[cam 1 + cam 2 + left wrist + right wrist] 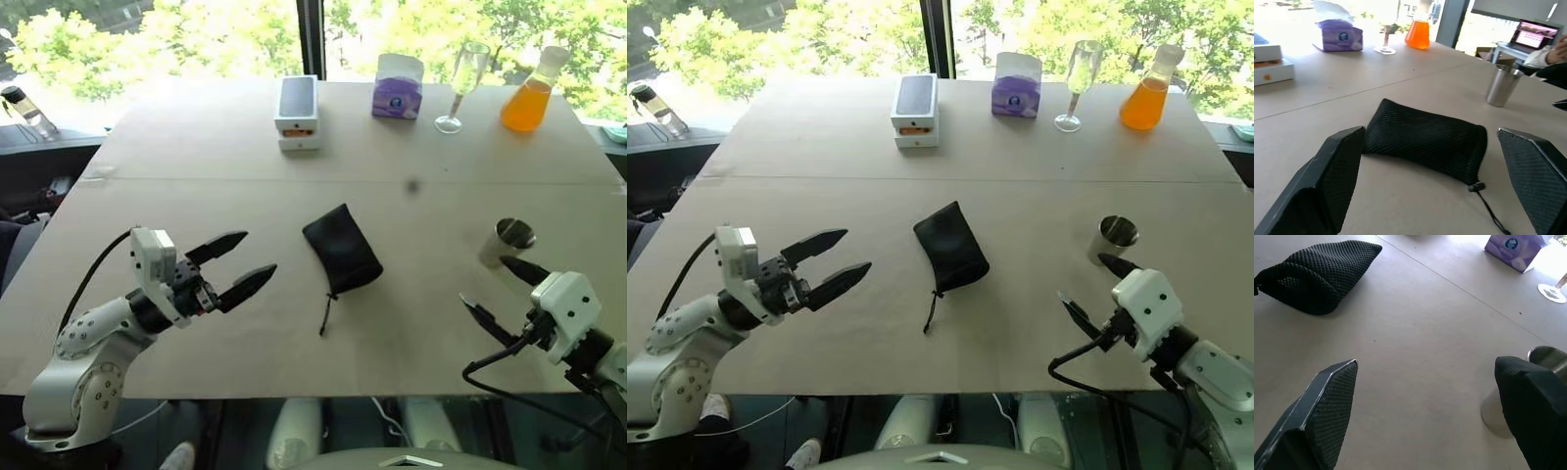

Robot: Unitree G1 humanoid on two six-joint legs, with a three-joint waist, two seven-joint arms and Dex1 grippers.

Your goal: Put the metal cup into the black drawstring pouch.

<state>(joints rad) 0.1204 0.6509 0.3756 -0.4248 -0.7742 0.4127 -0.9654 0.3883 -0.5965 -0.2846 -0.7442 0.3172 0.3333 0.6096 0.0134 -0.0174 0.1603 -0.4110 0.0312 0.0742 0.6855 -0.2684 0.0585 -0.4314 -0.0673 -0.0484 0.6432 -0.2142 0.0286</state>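
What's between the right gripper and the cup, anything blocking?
Nothing visible. The right gripper is open just short of the metal cup, with bare table between them. The pouch lies off toward the table's middle.

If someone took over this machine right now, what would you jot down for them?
Left gripper: open, empty, hovering left of the soft black fabric drawstring pouch.
Right gripper: open, empty, just near of the small silver steel cup.
Pouch lies flat mid-table, cord trailing toward the robot; cup stands upright to its right.
Done: nothing yet.
Left: grasp cup, open pouch, put cup inside.
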